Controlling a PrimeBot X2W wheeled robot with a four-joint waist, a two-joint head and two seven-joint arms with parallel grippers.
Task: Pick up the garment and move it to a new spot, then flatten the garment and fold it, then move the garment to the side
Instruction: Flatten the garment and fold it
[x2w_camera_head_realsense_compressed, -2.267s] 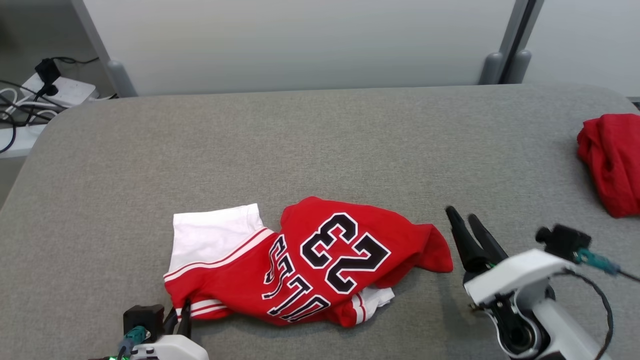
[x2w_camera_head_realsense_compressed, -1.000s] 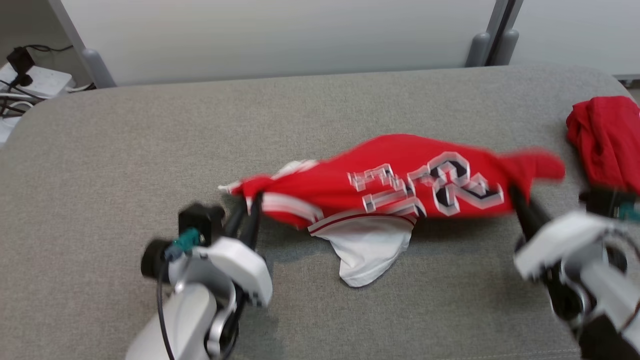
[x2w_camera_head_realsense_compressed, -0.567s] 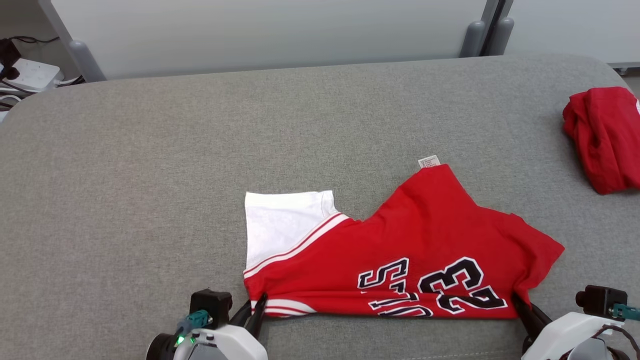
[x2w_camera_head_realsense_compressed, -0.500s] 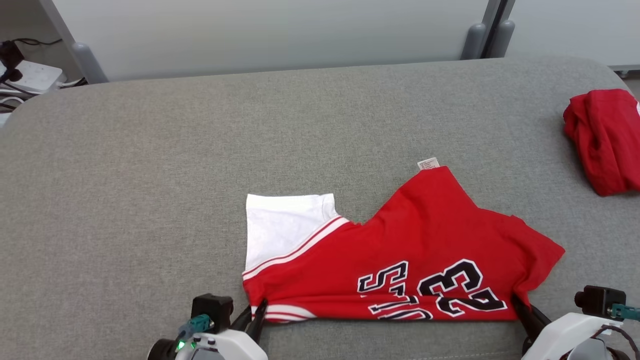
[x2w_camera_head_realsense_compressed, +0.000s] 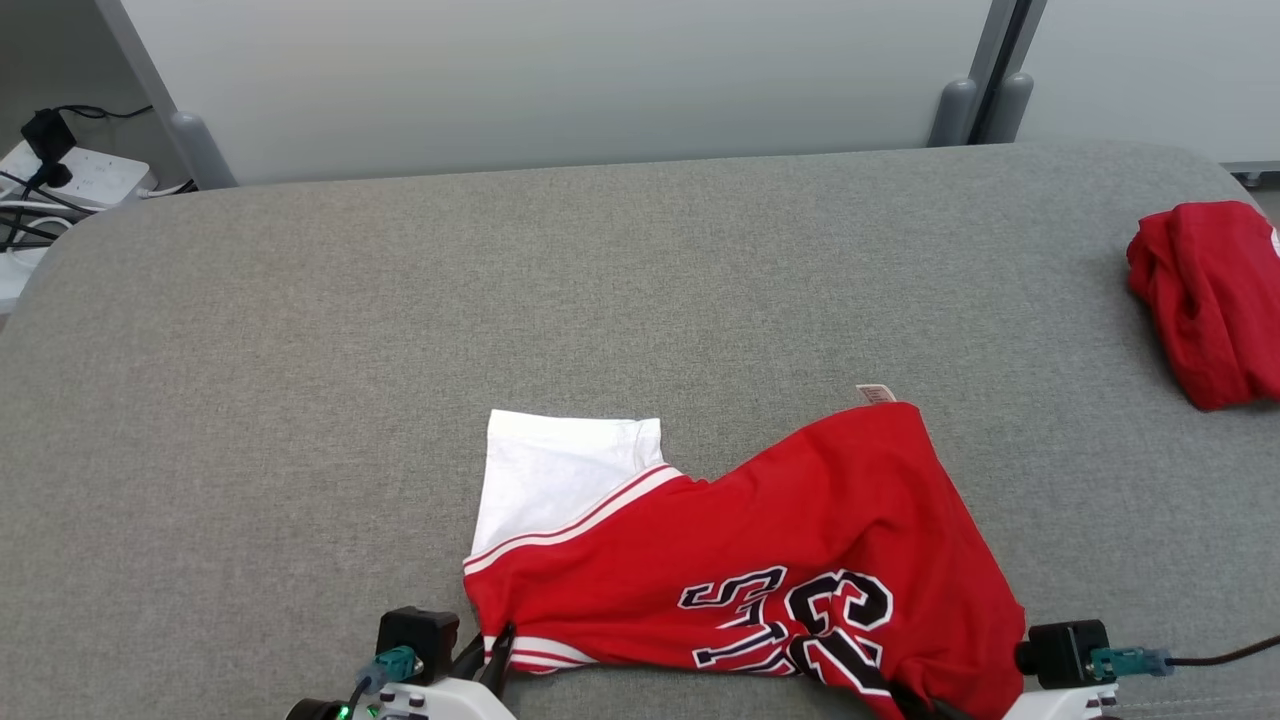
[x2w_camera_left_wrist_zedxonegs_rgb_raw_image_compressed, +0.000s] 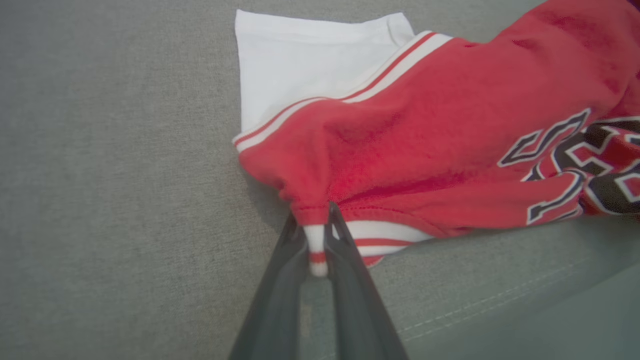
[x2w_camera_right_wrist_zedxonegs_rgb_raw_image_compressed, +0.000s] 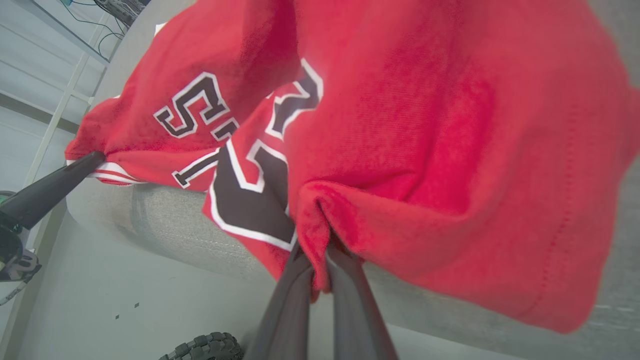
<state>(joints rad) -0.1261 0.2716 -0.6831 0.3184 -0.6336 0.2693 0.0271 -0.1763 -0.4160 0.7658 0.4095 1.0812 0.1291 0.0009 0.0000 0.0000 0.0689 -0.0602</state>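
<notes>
The garment (x2w_camera_head_realsense_compressed: 760, 540), a red jersey with black-and-white lettering, the number 23 and a white sleeve, lies on the grey padded table (x2w_camera_head_realsense_compressed: 400, 300) close to its near edge. My left gripper (x2w_camera_head_realsense_compressed: 497, 650) is shut on the striped hem at the garment's left corner (x2w_camera_left_wrist_zedxonegs_rgb_raw_image_compressed: 318, 220). My right gripper (x2w_camera_head_realsense_compressed: 915, 700) is shut on a bunched fold of red cloth at the right corner (x2w_camera_right_wrist_zedxonegs_rgb_raw_image_compressed: 320, 245). In the right wrist view the garment (x2w_camera_right_wrist_zedxonegs_rgb_raw_image_compressed: 425, 125) sags over the table's front edge. The white sleeve (x2w_camera_left_wrist_zedxonegs_rgb_raw_image_compressed: 310, 65) lies flat.
A second bundle of red cloth (x2w_camera_head_realsense_compressed: 1205, 300) sits at the table's far right edge. A power strip with cables (x2w_camera_head_realsense_compressed: 60, 180) lies beyond the back left corner. Pale wall panels with grey posts (x2w_camera_head_realsense_compressed: 960, 110) stand behind the table. A tyre (x2w_camera_right_wrist_zedxonegs_rgb_raw_image_compressed: 205, 347) shows below the table.
The garment has slid towards the near edge. My right gripper has carried its corner leftwards and nearer, so the right side now bunches. The head view has shifted a little too.
</notes>
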